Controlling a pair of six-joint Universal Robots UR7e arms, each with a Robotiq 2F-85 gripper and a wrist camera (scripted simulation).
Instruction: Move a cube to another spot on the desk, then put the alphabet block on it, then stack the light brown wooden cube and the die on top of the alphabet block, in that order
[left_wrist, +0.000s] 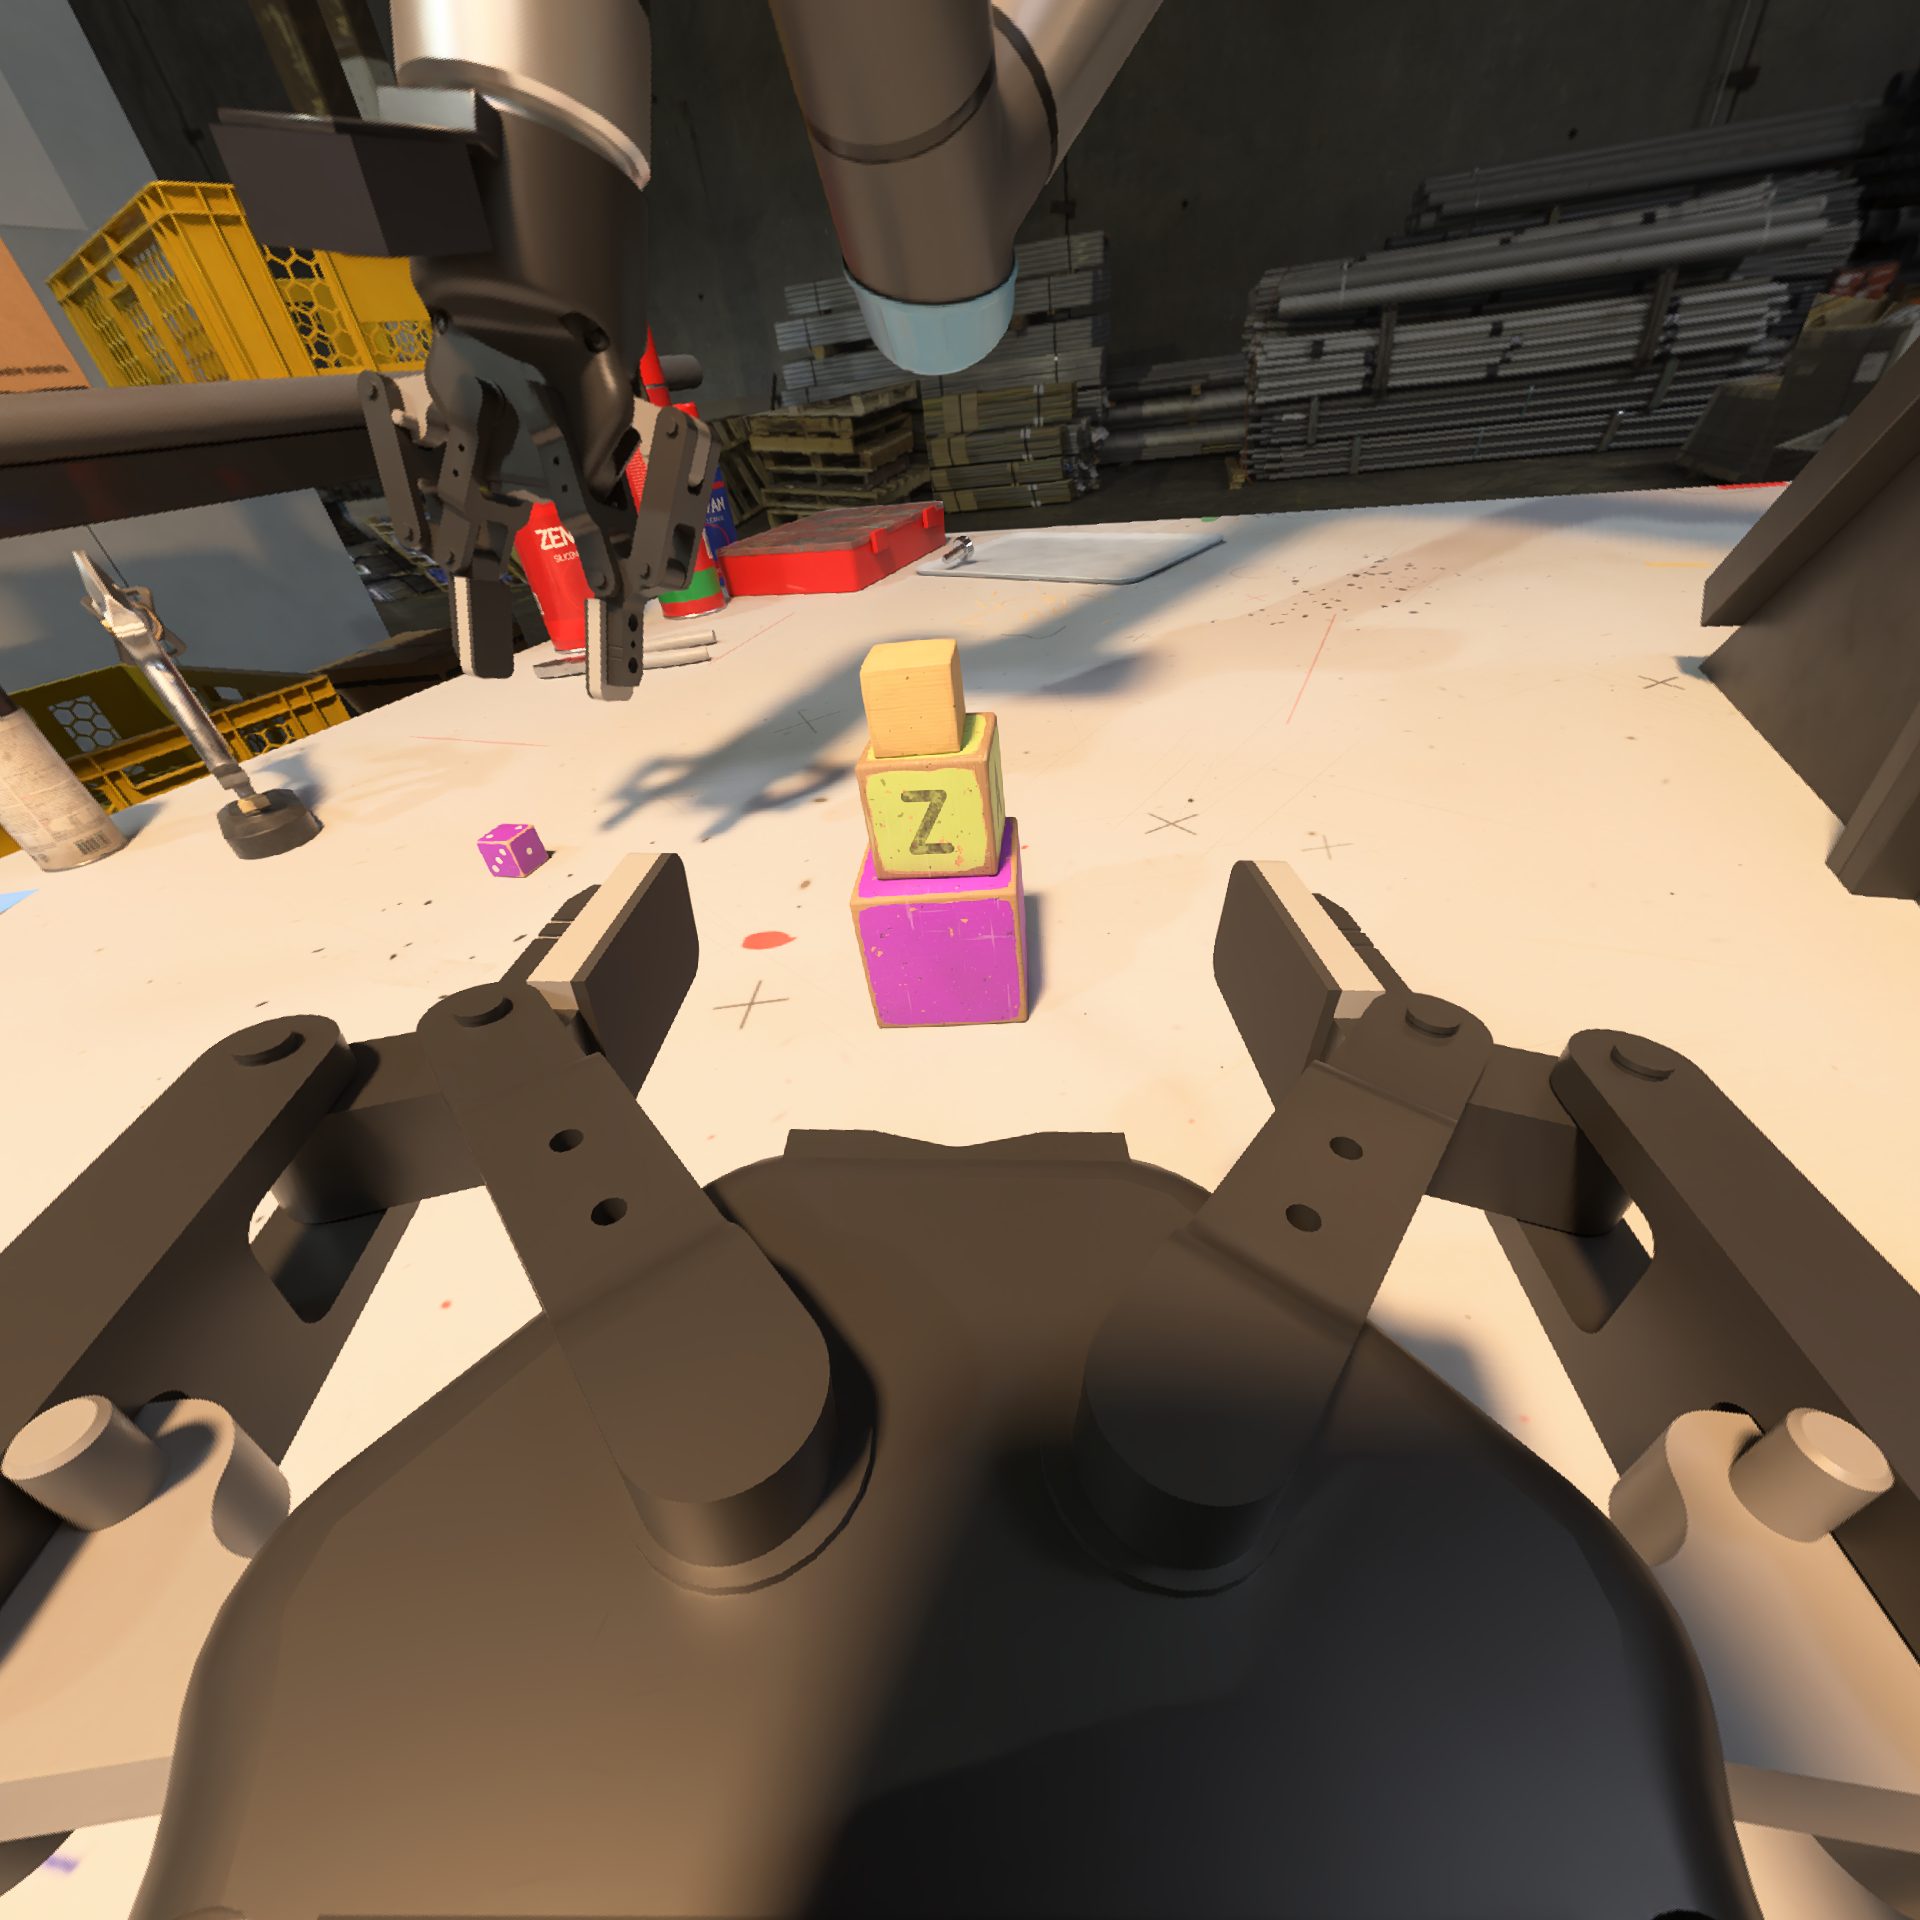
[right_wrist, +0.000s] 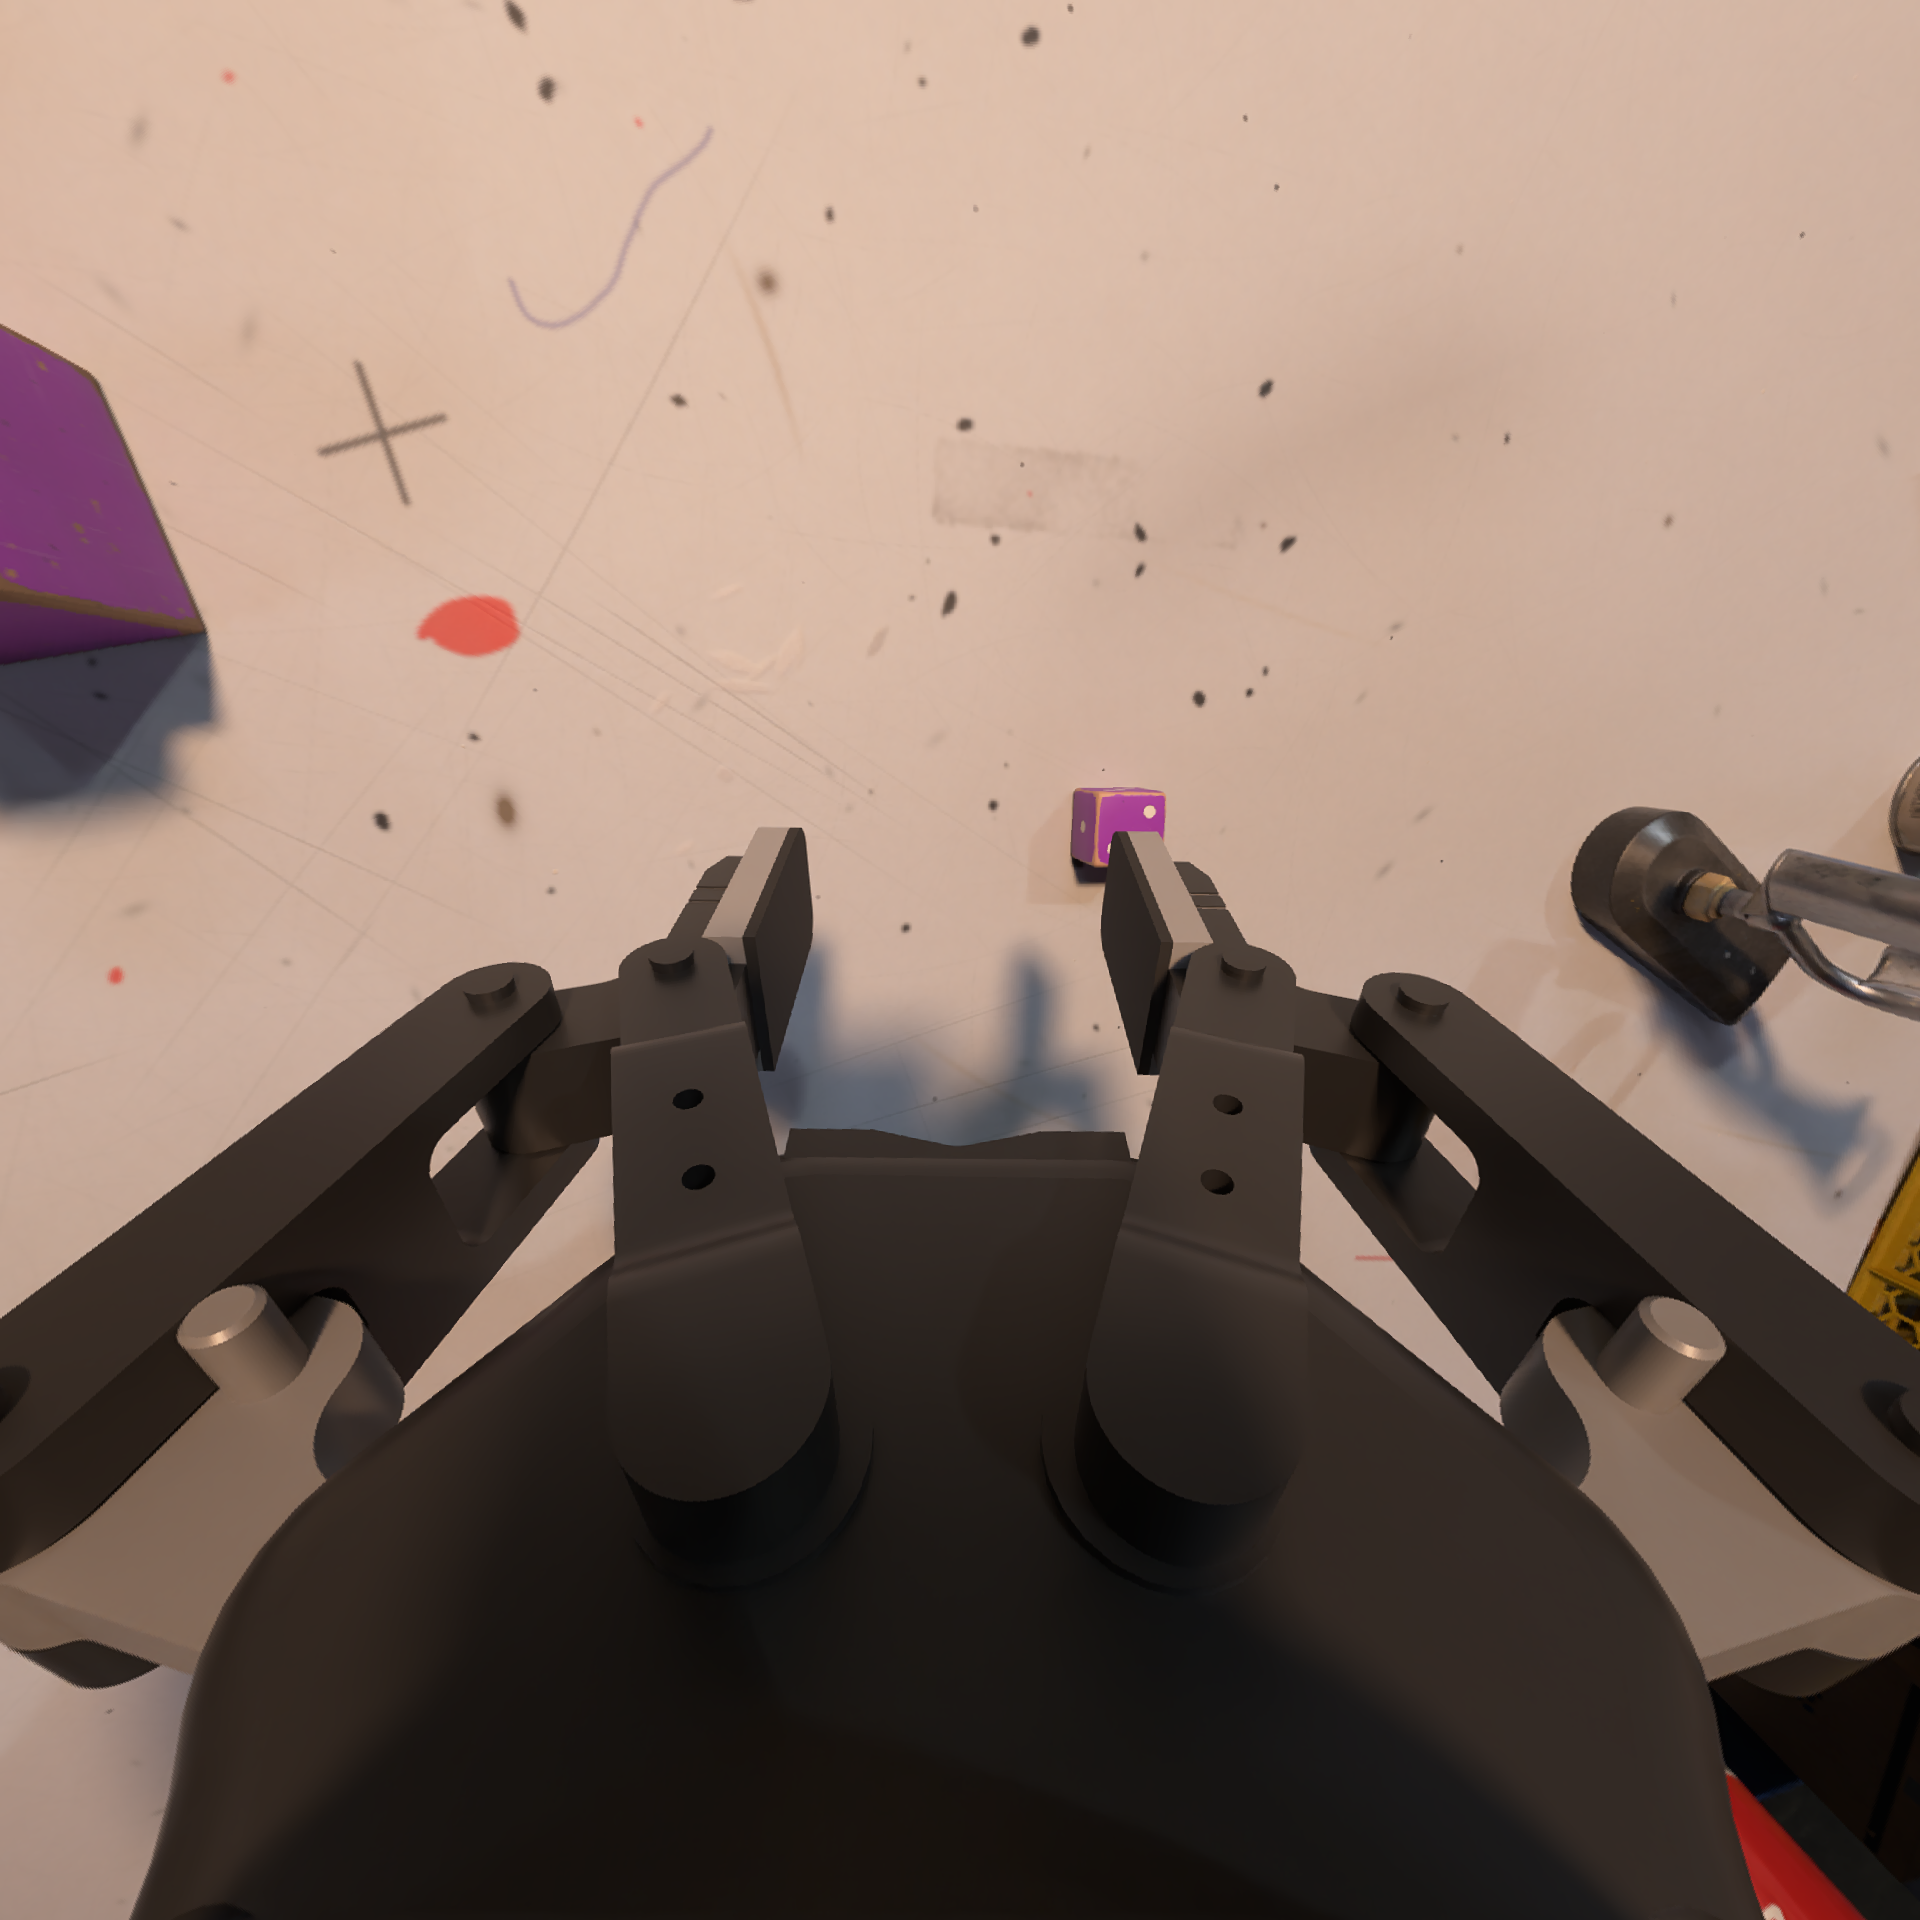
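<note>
Left wrist view. The left gripper (left_wrist: 956, 914) hangs above the desk (left_wrist: 1403, 748) with its jaws spread wide and nothing between them. Ahead of it stands a three-tier stack: a magenta cube (left_wrist: 943, 956) resting on the desk, the alphabet block (left_wrist: 930, 816) on top of it, and the light brown wooden cube (left_wrist: 912, 696) uppermost, set slightly off-centre toward the left of the block below. The die (left_wrist: 511, 850), purple with pale pips, lies alone on the desk well to the left of the stack. The right gripper (left_wrist: 548, 649) appears farther off at upper left, pointing downward above the desk, its jaws parted and empty. This view shows the full stack, a red case (left_wrist: 831, 556), a grey mat (left_wrist: 1081, 556), red cans (left_wrist: 556, 582) and yellow crates (left_wrist: 208, 281) at the far edge, and a metal tool on a black round base (left_wrist: 268, 821).

Right wrist view. The right gripper (right_wrist: 956, 883) looks straight down on the desk (right_wrist: 1351, 312), jaws parted and holding nothing. The die (right_wrist: 1117, 821) lies on the surface just beyond the right fingertip, which overlaps its lower edge in the frame; whether they touch cannot be told. Of the stack, only a corner of the magenta cube (right_wrist: 73, 520) enters at the left edge. The black round base (right_wrist: 1662, 904) sits at the right. This view shows the red paint spot (right_wrist: 470, 625) from above, a pencilled cross and a curved pen stroke.
</note>
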